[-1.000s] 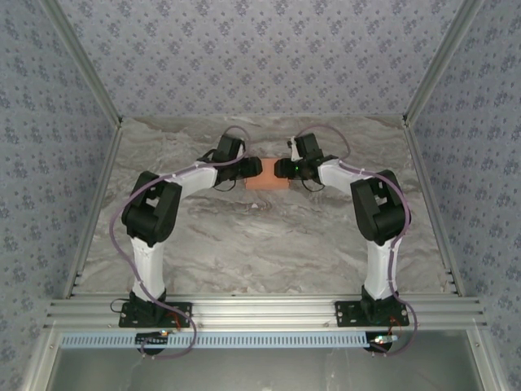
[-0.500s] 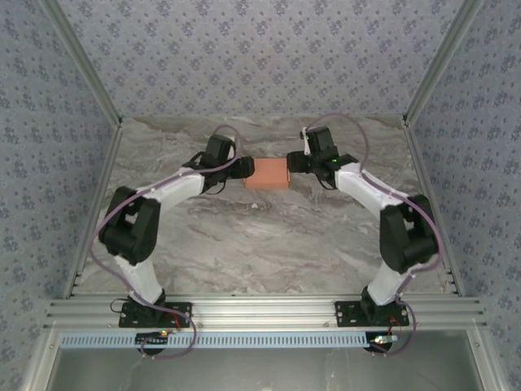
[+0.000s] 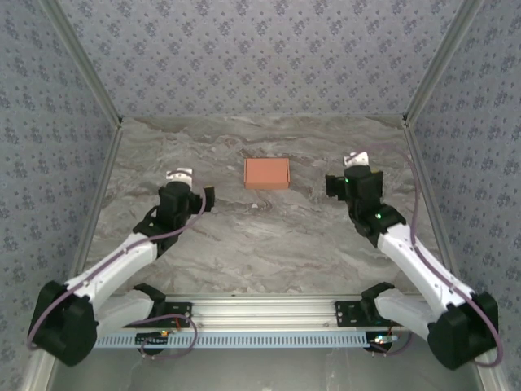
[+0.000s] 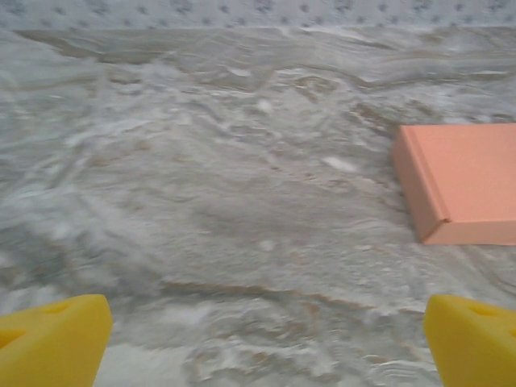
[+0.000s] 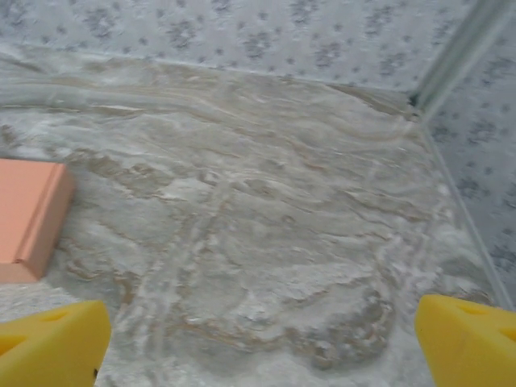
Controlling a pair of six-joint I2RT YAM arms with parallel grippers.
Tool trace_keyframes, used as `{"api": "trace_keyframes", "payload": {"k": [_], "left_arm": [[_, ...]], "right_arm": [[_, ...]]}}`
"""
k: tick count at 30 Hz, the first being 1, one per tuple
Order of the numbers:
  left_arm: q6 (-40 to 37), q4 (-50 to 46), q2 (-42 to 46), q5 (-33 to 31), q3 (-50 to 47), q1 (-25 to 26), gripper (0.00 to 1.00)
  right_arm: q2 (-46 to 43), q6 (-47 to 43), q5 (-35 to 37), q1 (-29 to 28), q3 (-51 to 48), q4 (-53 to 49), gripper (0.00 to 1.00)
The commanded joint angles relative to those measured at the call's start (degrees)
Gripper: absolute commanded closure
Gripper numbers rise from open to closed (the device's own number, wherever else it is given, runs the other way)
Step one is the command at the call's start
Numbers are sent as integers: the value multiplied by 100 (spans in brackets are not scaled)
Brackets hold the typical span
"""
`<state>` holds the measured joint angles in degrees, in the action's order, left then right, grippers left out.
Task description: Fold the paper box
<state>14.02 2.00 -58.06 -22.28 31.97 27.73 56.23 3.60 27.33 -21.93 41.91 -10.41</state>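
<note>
The paper box (image 3: 267,173) is a small salmon-orange closed flat box lying on the marble table, far centre, with nothing touching it. My left gripper (image 3: 180,179) hangs to its near left, well apart from it. My right gripper (image 3: 356,161) hangs to its right, also apart. In the left wrist view the paper box (image 4: 463,181) lies ahead to the right of the left gripper (image 4: 266,347), whose yellow fingertips (image 4: 52,339) stand wide, open and empty. In the right wrist view the paper box (image 5: 28,214) sits at the left edge and the right gripper (image 5: 258,343) is open and empty.
The grey marble table (image 3: 260,244) is bare around the box. Patterned walls enclose it on three sides, with aluminium posts (image 5: 459,56) at the corners. A metal rail (image 3: 260,309) carries both arm bases at the near edge.
Both grippers stood against the box's left and right ends. They have opened, let go and drawn back toward the near side and outward. The box stays put.
</note>
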Motion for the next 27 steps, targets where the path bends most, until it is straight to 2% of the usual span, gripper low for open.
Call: {"api": "trace_keyframes", "payload": {"k": [1, 5, 8, 11, 16, 19, 24, 27], "left_arm": [[-287, 426, 506, -598, -419, -226, 1], [-622, 909, 618, -573, -841, -741, 1], [-945, 1189, 474, -337, -947, -1171, 1], [-1236, 2108, 211, -117, -1255, -1555, 1], [-808, 3072, -699, 691, -1459, -2481, 1], [-693, 4315, -1322, 1061, -1719, -2755, 1], [-1055, 4047, -1937, 1415, -1149, -2781, 1], [-1088, 4714, -2538, 1688, -1189, -2886, 1]], "right_arm": [[-490, 25, 153, 304, -765, 558, 1], [-601, 78, 99, 778, -1501, 1291, 1], [-283, 2, 44, 1089, -1934, 2071, 1], [292, 38, -116, 1305, -2114, 2797, 1], [1380, -207, -214, 1389, -2150, 3847, 1], [1629, -357, -430, 1407, -2245, 4503, 1], [1996, -588, -837, 1587, -2315, 5326, 1], [2441, -756, -1137, 1727, -2341, 5920, 1]]}}
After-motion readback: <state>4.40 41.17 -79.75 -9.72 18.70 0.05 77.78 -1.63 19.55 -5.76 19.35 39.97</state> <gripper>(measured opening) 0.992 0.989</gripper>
